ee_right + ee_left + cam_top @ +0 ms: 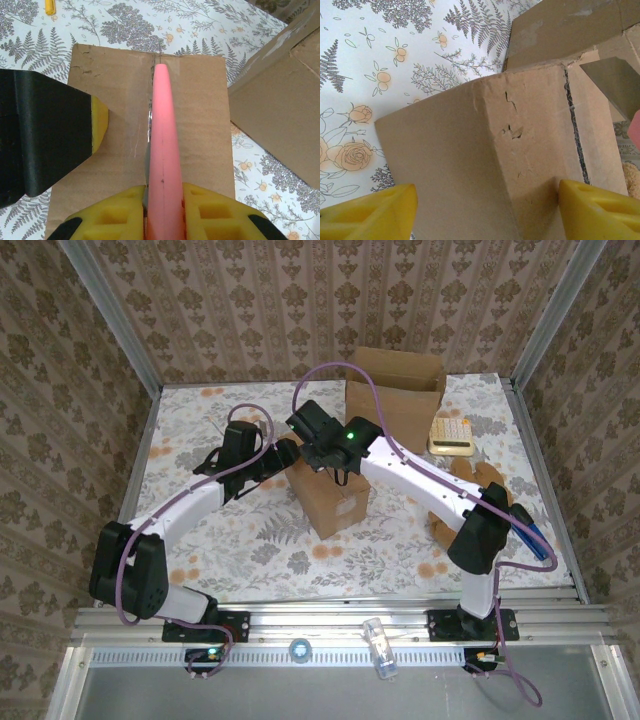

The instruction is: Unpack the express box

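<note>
The express box [335, 502] is a shut brown carton at the middle of the table, with a taped seam along its top [195, 100]. My right gripper [165, 200] is shut on a pink-handled cutter [164, 125]. The cutter lies along that seam, and a grey blade edge shows beside it. In the top view this gripper [318, 452] hovers over the box's far end. My left gripper [487, 215] stands open astride the box's upper left edge [485, 150]. One yellow pad [100, 125] rests on the top face and the other sits against the side face.
An opened, larger carton [395, 385] stands behind the box. A cream keypad device [452, 435] and a brown plush toy lie to the right. A small yellow item [50, 6] lies on the flowered cloth, and a clear bottle [380, 648] sits on the front rail.
</note>
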Available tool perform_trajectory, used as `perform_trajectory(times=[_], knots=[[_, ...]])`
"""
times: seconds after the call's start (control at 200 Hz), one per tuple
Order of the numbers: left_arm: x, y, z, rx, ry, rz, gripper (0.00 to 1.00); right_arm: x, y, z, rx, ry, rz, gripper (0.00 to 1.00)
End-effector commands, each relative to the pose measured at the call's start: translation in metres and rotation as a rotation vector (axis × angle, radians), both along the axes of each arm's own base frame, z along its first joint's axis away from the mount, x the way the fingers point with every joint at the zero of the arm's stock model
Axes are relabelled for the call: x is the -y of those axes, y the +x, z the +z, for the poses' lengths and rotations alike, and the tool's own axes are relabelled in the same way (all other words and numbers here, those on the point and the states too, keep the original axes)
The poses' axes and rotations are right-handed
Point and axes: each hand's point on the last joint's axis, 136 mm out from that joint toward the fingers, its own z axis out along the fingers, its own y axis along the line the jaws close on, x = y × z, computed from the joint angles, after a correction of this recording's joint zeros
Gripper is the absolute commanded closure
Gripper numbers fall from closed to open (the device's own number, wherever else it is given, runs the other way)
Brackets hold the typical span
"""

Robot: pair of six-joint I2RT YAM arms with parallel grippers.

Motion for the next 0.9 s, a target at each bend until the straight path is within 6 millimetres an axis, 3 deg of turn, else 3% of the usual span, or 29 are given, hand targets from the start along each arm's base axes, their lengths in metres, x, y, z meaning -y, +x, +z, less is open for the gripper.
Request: perform_trajectory(times=[0.0, 0.895], knots=[[-0.007, -0.014, -0.022, -0.075, 0.038, 0.001, 0.27, -0.004, 0.008, 0.008, 0.037, 0.014, -0.028, 1.00], [-0.004, -0.011, -0.023, -0.081, 0.032, -0.006, 0.38, -0.007, 0.011, -0.007, 0.016, -0.010, -0.033, 1.00]])
